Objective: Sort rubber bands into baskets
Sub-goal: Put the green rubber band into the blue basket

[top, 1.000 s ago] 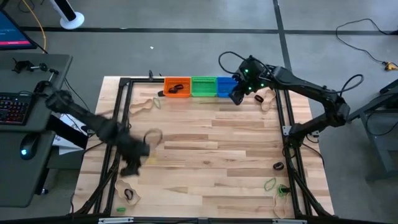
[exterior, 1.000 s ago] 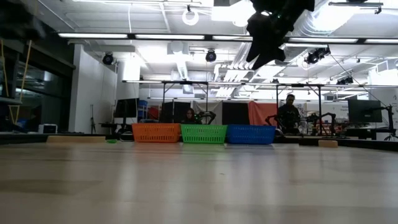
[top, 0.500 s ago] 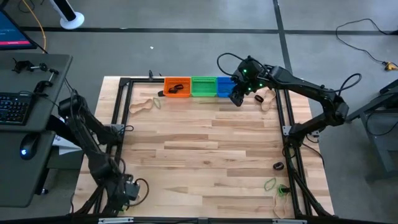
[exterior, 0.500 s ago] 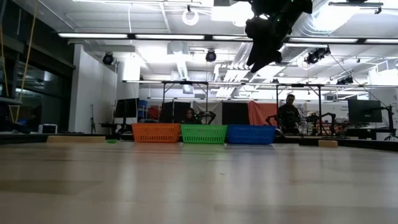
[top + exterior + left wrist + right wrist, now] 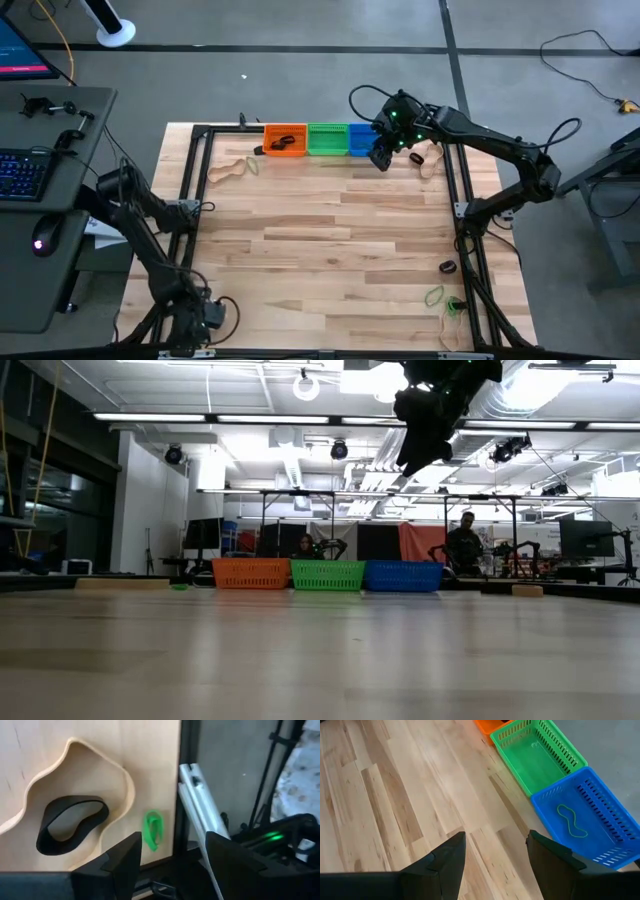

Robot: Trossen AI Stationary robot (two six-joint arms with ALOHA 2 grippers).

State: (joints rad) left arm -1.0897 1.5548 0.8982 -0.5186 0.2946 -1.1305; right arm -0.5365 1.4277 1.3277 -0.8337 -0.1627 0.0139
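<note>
Left gripper (image 5: 170,865) has swung from mid-counter to the counter's (image 5: 330,250) 7 o'clock corner, fingers spread, grasping nothing. Just ahead of it: a black rubber band (image 5: 71,824) ringed by a tan rubber band (image 5: 75,780), a small green rubber band (image 5: 152,830) near the edge.

Right gripper (image 5: 495,855) released, empty, hovering at 1 o'clock by the blue basket (image 5: 592,817), which holds a green loop (image 5: 571,820). Green basket (image 5: 537,752) and orange basket (image 5: 285,140) alongside at 12 o'clock.
</note>
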